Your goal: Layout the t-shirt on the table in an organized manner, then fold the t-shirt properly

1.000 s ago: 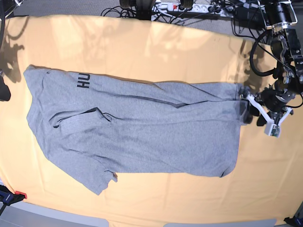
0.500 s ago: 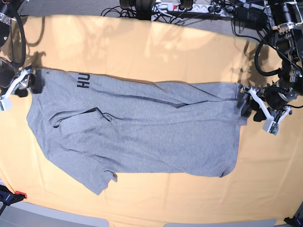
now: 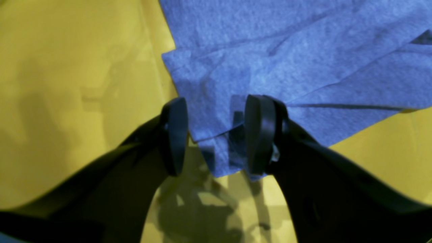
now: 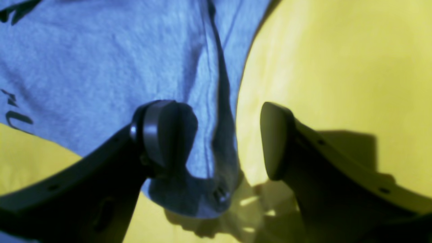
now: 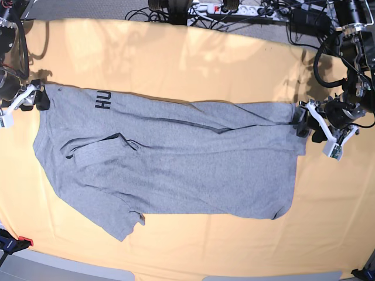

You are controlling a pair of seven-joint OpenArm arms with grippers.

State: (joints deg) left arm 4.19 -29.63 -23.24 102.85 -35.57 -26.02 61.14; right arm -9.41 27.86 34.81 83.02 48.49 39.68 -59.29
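The grey t-shirt (image 5: 176, 158) lies spread lengthwise across the table (image 5: 205, 58), with one sleeve folded over its middle and black lettering (image 5: 104, 100) near its left end. My left gripper (image 5: 309, 124) stands at the shirt's far right corner. In the left wrist view this gripper (image 3: 216, 138) is open, and the shirt's corner (image 3: 216, 111) lies flat between its fingers. At the shirt's far left corner, my right gripper (image 5: 36, 99) is also open (image 4: 219, 141). One of its fingers (image 4: 162, 135) is over the shirt's edge (image 4: 101, 67), the other over bare cloth.
Cables and a power strip (image 5: 234, 9) lie beyond the table's far edge. A red and blue clamp (image 5: 14, 241) sits at the front left corner. The yellow-orange cloth extends well past the shirt on every side.
The right arm came into view at the left and reached the shirt's far left corner, jaws opening wide. The left gripper shifted up a little along the shirt's right edge.
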